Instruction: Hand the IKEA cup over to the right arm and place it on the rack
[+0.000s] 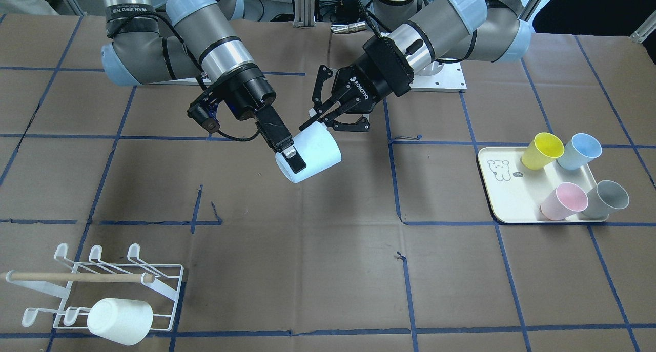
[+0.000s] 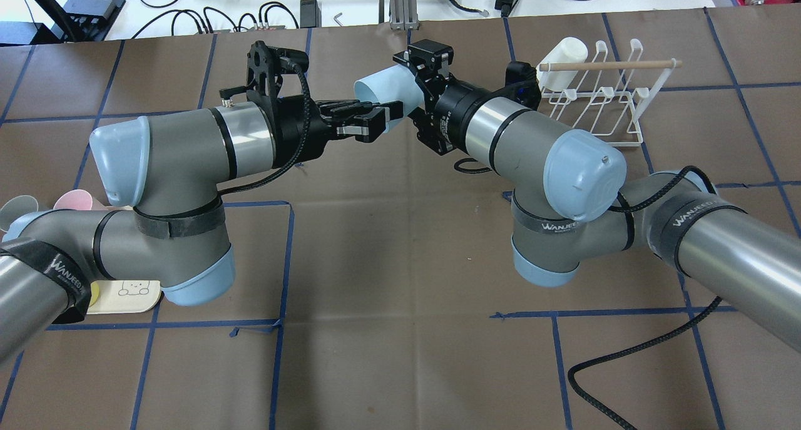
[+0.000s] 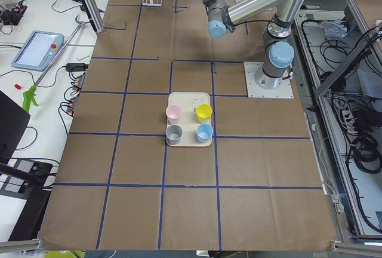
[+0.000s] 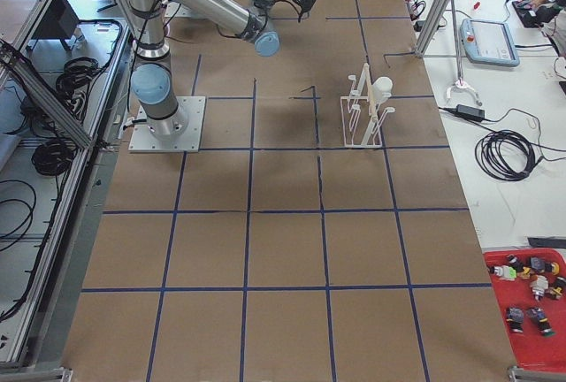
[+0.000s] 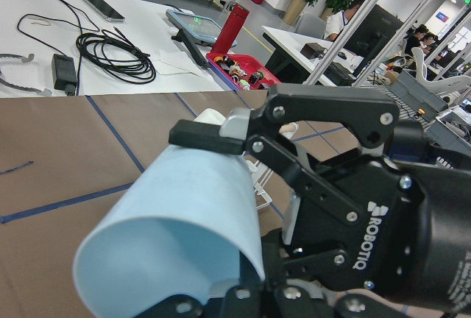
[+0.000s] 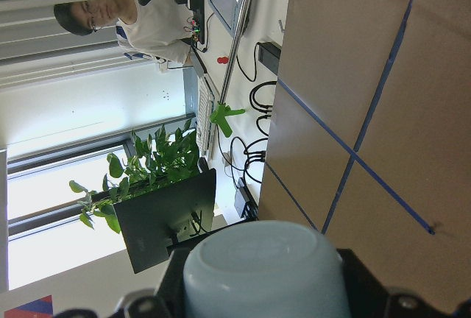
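A pale blue IKEA cup (image 1: 320,147) hangs tilted in the air between my two grippers, above the middle of the table. It also shows in the overhead view (image 2: 382,89). My right gripper (image 1: 291,160) is closing across the cup's body near its base. The left wrist view shows its fingers (image 5: 221,130) over the cup (image 5: 184,215). My left gripper (image 1: 319,120) sits at the cup's rim on the robot's side, and its fingers appear closed on the rim wall. The white wire rack (image 1: 169,290) with a wooden dowel stands at the table's front on my right side.
A white cup (image 1: 120,321) lies on the rack's front prongs. A cream tray (image 1: 505,193) on my left side holds yellow (image 1: 542,151), blue (image 1: 579,152), pink (image 1: 564,201) and grey (image 1: 607,199) cups. Brown paper with blue tape lines covers the table.
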